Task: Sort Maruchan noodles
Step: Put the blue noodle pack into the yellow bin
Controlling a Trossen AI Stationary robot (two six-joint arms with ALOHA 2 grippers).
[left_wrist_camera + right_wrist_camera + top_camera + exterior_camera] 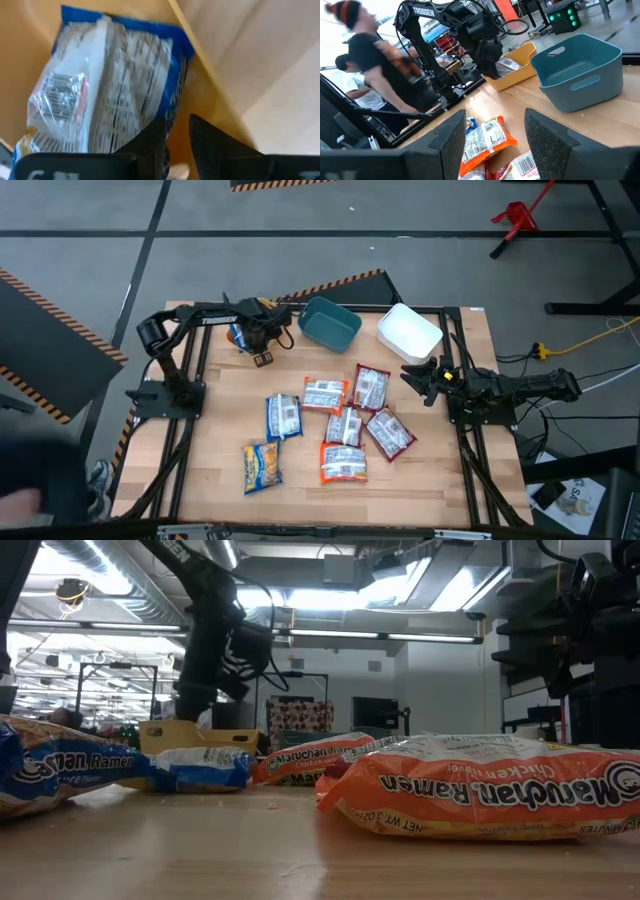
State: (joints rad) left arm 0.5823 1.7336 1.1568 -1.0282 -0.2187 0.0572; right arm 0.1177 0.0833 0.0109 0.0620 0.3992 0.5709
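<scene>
My left gripper [252, 332] points down over a yellow bin [517, 70] at the table's far left and is part open beside a blue-and-white Maruchan noodle packet [100, 85], which is inside the bin. Several more packets lie flat on the table's middle: a blue one [283, 416], a blue-and-yellow one [262, 465], orange ones [343, 463] and dark red ones [390, 432]. My right gripper [495, 145] waits open and level at the table's right side, touching nothing. My left gripper holds its two fingers apart by the packet's blue side edge [172, 117], coming from above and pointing steeply down. The packet is seen with its printed back showing, inside the yellow bin's wall [192, 45]. Whether its lower end touches the bin floor I cannot tell.
A teal bin [328, 323] and a white bin [408, 332] stand along the far edge, right of the yellow one. A person in dark clothes [375, 65] moves beyond the table's left side. Bare wood lies along the near edge.
</scene>
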